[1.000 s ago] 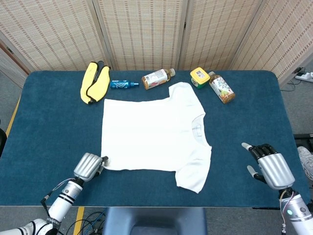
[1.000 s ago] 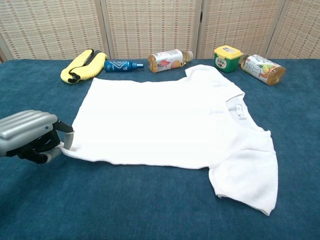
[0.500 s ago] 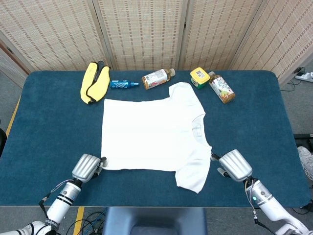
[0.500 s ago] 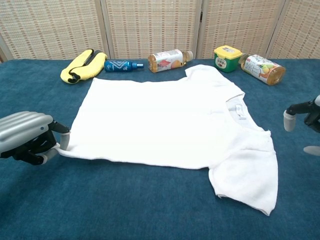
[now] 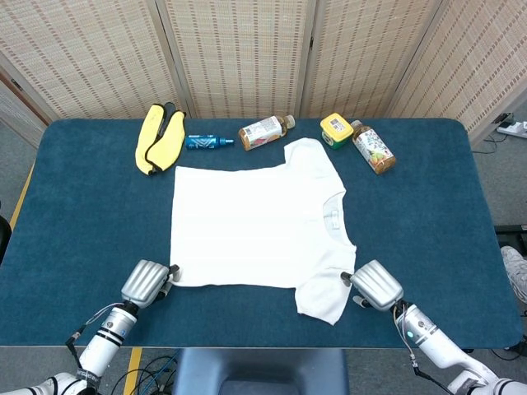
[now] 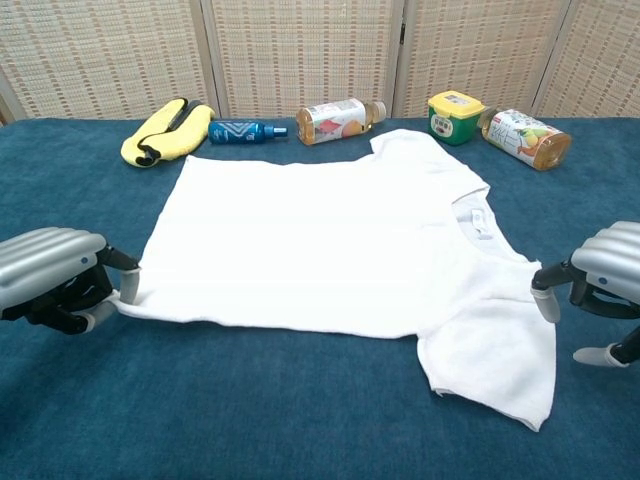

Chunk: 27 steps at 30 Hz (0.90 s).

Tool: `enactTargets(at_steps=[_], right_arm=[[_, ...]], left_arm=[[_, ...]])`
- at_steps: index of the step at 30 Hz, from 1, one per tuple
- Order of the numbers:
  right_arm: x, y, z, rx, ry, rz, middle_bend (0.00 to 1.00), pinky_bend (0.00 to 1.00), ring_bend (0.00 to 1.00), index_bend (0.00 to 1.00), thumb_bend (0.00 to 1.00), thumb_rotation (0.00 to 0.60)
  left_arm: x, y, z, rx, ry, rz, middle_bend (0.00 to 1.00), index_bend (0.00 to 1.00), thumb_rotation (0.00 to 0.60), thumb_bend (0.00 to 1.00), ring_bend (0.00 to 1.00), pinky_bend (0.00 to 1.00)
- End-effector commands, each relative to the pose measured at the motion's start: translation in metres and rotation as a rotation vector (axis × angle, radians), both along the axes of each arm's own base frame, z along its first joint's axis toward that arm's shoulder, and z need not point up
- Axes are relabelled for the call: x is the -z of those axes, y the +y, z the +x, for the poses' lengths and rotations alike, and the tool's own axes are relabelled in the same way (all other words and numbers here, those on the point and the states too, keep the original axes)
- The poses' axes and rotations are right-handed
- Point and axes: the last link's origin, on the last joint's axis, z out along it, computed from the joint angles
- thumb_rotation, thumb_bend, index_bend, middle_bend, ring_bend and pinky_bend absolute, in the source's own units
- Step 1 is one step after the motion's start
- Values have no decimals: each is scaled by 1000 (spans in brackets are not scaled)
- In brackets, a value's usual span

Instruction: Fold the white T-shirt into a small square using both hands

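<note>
Blue surface (image 5: 90, 214) is carrying the white T-shirt (image 5: 247, 230), lying flat at its middle. Left robot hand (image 6: 55, 280) is pinching the hem corner; right robot hand (image 6: 600, 290), fingers apart, is touching the near sleeve's edge.

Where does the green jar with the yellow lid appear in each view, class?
Head view: green jar at the table's far edge, right of centre, beyond the white T-shirt.
Chest view: jar upper right, past the T-shirt's far sleeve.
Shared landmark: the bottle lying just right of it.
</note>
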Motion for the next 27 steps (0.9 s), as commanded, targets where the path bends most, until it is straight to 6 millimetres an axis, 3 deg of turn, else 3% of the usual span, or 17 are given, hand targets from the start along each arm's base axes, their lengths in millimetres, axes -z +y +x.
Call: enactTargets(at_steps=[1, 27], right_arm=[[4, -2, -1, 5, 2, 4, 958, 1000, 1000, 527, 136, 600], [21, -17, 0, 18, 18, 23, 958, 1000, 1000, 528, 226, 600]], left_arm=[[0, 0, 0, -2, -1, 1, 937, 570, 600, 575, 862, 968], [2, 0, -6, -27, 3, -2, 937, 563, 600, 575, 862, 968]])
